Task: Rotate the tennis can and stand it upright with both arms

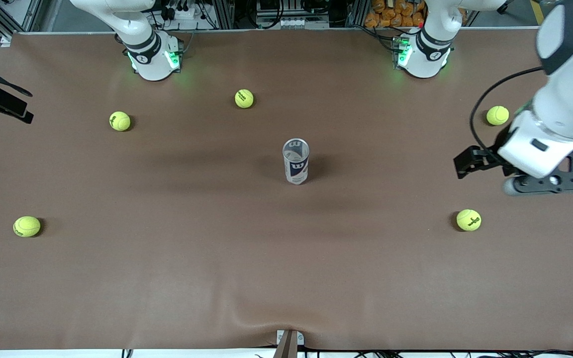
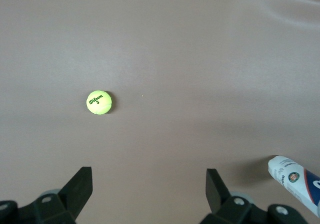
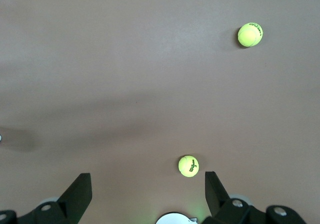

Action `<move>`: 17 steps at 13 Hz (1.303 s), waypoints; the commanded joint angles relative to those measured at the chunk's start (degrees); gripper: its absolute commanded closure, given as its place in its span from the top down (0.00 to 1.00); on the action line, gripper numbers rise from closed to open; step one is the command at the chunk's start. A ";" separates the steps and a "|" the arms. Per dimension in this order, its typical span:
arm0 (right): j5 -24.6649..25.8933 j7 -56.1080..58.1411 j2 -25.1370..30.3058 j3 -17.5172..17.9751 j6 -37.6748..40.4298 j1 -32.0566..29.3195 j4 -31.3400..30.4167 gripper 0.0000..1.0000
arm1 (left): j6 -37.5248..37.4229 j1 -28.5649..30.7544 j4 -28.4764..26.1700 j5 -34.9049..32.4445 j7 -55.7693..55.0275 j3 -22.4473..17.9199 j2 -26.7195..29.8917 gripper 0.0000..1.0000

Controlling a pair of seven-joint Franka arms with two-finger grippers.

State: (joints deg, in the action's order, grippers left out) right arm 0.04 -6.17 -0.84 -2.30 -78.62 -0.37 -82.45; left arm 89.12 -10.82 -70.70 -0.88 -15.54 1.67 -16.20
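Note:
The tennis can [image 1: 296,161] stands upright in the middle of the brown table, its open silver rim up and its navy "W" label toward the front camera. Both grippers are well apart from it. My left gripper [image 1: 469,162] hangs open and empty over the table toward the left arm's end. In the left wrist view its gripper [image 2: 149,189] is open, and one end of the can [image 2: 295,180] shows at the edge. My right gripper [image 1: 0,102] is at the right arm's end of the table. In the right wrist view it [image 3: 148,189] is open and empty.
Several yellow-green tennis balls lie scattered: two [image 1: 119,121] [image 1: 244,98] near the right arm's base, one [image 1: 27,226] nearer the camera, and two [image 1: 497,115] [image 1: 468,220] toward the left arm's end. One ball [image 2: 99,102] shows in the left wrist view, two [image 3: 188,166] [image 3: 250,34] in the right.

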 commanded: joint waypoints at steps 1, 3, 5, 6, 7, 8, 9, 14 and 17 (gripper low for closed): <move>0.14 -0.51 -0.04 0.01 0.39 0.28 0.27 1.00 | -2.53 4.83 -4.52 0.36 2.79 3.60 5.54 1.00; 0.14 -0.51 -0.04 0.01 0.48 0.28 0.27 1.00 | -2.81 7.11 -6.64 0.53 5.51 3.51 7.92 1.00; 0.14 -0.59 -0.04 -0.07 0.39 0.63 0.27 1.00 | -2.90 8.79 -7.44 0.53 7.72 3.51 8.72 1.00; 0.14 -0.77 -0.04 -0.07 0.39 0.72 0.27 1.00 | -3.51 9.32 -7.53 0.53 7.81 3.60 8.81 1.00; 0.14 -0.77 -0.04 0.01 0.39 0.72 0.27 1.00 | -4.12 9.50 -7.70 0.53 7.81 3.60 9.16 1.00; 0.14 -0.77 -0.04 0.01 0.39 0.72 0.27 1.00 | -4.30 9.50 -8.40 0.53 7.81 3.60 9.60 1.00; 0.14 -0.77 -0.04 0.01 0.39 0.72 0.27 1.00 | -4.13 9.50 -9.19 0.53 7.72 3.60 10.04 1.00; 0.14 -0.77 -0.12 0.01 0.39 0.72 0.27 1.00 | -4.13 9.50 -12.95 0.71 7.72 3.25 14.42 1.00; 0.14 -0.77 -0.12 -0.07 0.39 0.72 0.27 1.00 | -2.03 9.50 -19.11 0.97 7.72 3.25 19.26 1.00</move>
State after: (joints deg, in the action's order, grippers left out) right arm 0.04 -6.17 -0.84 -2.19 -78.62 -0.12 -82.45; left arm 84.99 -1.96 -83.21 -0.85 -8.26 4.69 -2.29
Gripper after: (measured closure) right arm 0.000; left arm 0.000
